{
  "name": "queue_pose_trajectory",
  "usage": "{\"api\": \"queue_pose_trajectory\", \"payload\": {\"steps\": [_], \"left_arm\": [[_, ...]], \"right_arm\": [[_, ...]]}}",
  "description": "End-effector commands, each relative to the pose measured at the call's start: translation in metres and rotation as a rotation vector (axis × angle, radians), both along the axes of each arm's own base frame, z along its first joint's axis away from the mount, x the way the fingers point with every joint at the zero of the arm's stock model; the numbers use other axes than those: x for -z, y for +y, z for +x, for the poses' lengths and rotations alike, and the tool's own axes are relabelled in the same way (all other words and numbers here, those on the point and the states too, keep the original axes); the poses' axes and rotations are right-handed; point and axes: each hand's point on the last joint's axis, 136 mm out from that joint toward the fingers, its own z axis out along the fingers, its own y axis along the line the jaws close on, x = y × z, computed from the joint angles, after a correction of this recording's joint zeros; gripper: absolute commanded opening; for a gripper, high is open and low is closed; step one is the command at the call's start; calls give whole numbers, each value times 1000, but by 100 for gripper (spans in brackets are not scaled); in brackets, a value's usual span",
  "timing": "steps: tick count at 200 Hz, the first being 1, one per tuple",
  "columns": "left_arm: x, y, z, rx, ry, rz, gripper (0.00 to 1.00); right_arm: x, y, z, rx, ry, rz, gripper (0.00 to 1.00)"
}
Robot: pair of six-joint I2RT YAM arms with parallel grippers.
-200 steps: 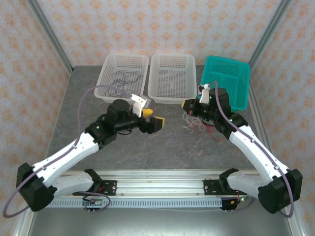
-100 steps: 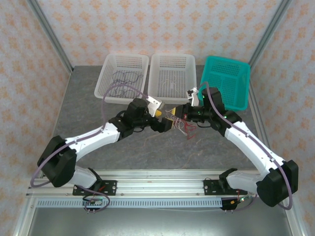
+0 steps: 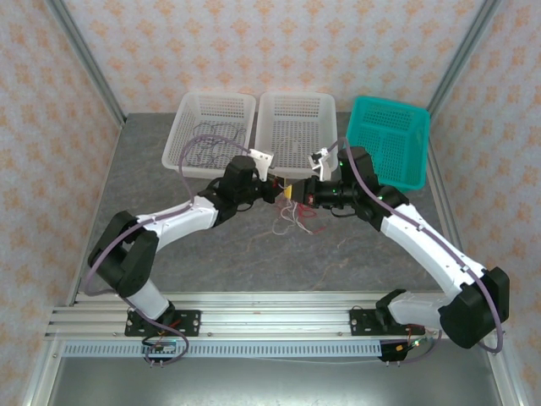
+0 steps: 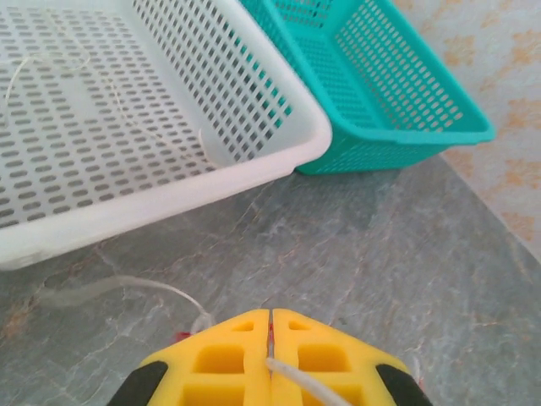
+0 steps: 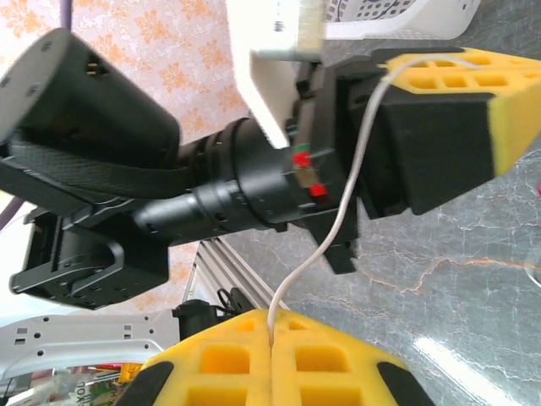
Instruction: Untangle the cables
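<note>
- Overhead, the grey table carries 3 perforated bins along its far side: the left white basket, the middle white basket and the teal basket, probably sorting bins for freed wires.
- Both arms reach inward, so the left gripper and the right gripper meet almost tip to tip just in front of the middle white basket.
- Each gripper's yellow pads are pressed together on 1 white wire, which spans the short gap between them. Judging by this, it is pinched at 2 spots to be drawn out of the knot.
- The other cables trail below the grippers as a reddish-white tangle over the table, and dark loops lie in the left white basket.
</note>
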Motion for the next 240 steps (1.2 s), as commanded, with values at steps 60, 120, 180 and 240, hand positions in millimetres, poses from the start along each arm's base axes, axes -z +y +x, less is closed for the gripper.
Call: {"api": "queue_pose_trajectory", "payload": {"steps": [60, 120, 180, 240], "left_arm": [[-69, -3, -31, 104, -109, -114, 0], [-78, -8, -55, 201, -95, -151, 0], [-83, -7, -72, 234, -93, -141, 0], [-89, -8, -83, 249, -104, -142, 0]], "right_arm": [[-62, -81, 23, 381, -491, -153, 56], [37, -95, 42, 396, -573, -353, 67], [140, -32, 28, 74, -380, -223, 79], [124, 35, 34, -118, -480, -21, 86]]}}
